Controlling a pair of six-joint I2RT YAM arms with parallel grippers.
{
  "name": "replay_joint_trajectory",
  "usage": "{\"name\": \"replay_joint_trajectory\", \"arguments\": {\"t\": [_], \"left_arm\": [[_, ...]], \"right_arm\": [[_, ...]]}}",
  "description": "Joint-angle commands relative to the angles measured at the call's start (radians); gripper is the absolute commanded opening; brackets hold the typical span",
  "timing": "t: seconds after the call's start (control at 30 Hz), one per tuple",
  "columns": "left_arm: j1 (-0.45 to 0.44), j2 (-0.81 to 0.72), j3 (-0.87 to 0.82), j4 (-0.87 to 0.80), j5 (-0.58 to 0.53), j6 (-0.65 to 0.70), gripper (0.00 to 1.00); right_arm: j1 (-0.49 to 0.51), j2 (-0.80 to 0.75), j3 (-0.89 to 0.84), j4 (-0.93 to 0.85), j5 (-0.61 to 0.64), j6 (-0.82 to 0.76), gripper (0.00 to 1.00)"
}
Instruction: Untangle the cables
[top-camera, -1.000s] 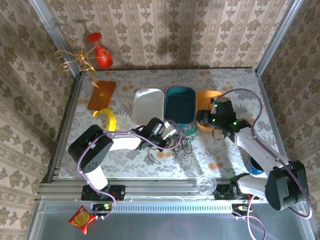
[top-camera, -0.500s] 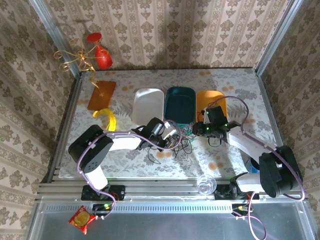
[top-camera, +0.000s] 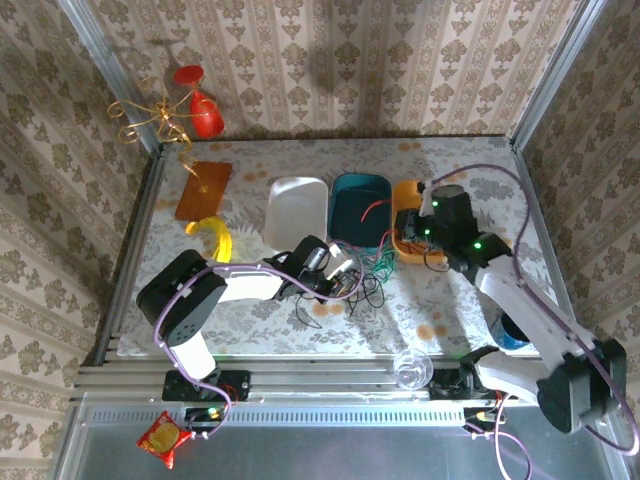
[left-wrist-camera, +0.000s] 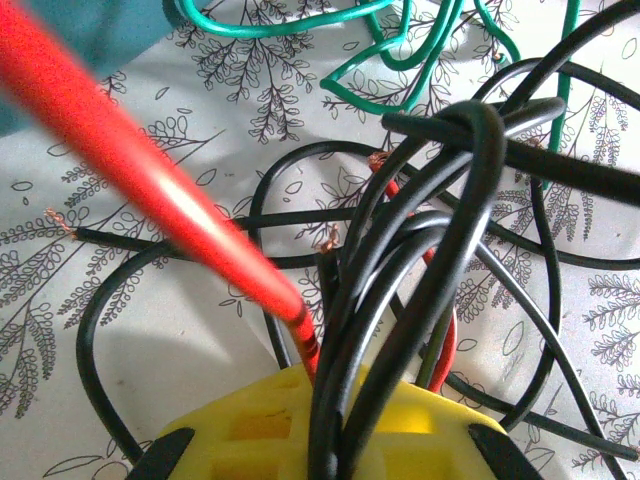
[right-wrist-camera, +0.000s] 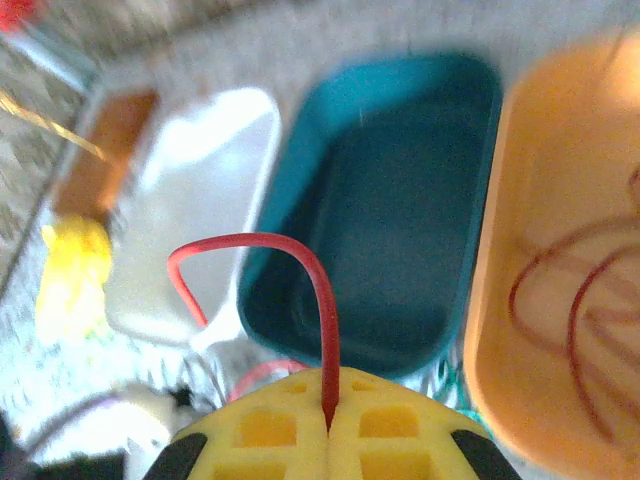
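Seems midway | pinches red wire (right-wrist-camera: 325, 320) in right claw (right-wrist-camera: 330, 425) | clamps black wires (left-wrist-camera: 470, 190) in left claw (left-wrist-camera: 320, 430) | leaves green wires (left-wrist-camera: 270, 30) knotted

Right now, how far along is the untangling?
Done: red loops lie in the orange tray. In hand: the right gripper is shut on a red cable, while the left gripper clamps the black cables. Left: those and the green cables form one knot on the table.
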Motion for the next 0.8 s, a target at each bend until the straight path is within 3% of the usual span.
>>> {"name": "replay_joint_trajectory", "arguments": {"t": [0.0,0.13,0.23,0.3,0.47,0.63,0.77], "left_arm": [[-0.006,0.013,0.007,-0.036,-0.003,0.022,0.0],[-0.006,0.012,0.006,-0.036,-0.004,0.019,0.0],[-0.006,0.012,0.006,-0.037,-0.007,0.018,0.0],[-0.006,0.014,0.007,-0.041,-0.011,0.016,0.0],[-0.006,0.023,0.012,-0.05,-0.023,0.013,0.2],[-0.005,0.034,0.012,-0.051,-0.03,0.008,0.26],[-0.006,0.037,0.008,-0.05,-0.033,0.004,0.24]], "right_arm": [[-0.008,-0.077,0.057,-0.034,0.177,-0.046,0.0],[-0.027,-0.148,0.098,-0.012,0.329,-0.069,0.0],[-0.068,-0.184,0.125,0.01,0.376,-0.062,0.0],[-0.114,-0.195,0.146,0.023,0.35,-0.046,0.0],[-0.207,-0.177,0.199,0.055,0.224,0.0,0.0],[-0.217,-0.137,0.235,0.069,0.144,0.021,0.0],[-0.222,-0.131,0.246,0.091,0.146,0.019,0.0]]}}
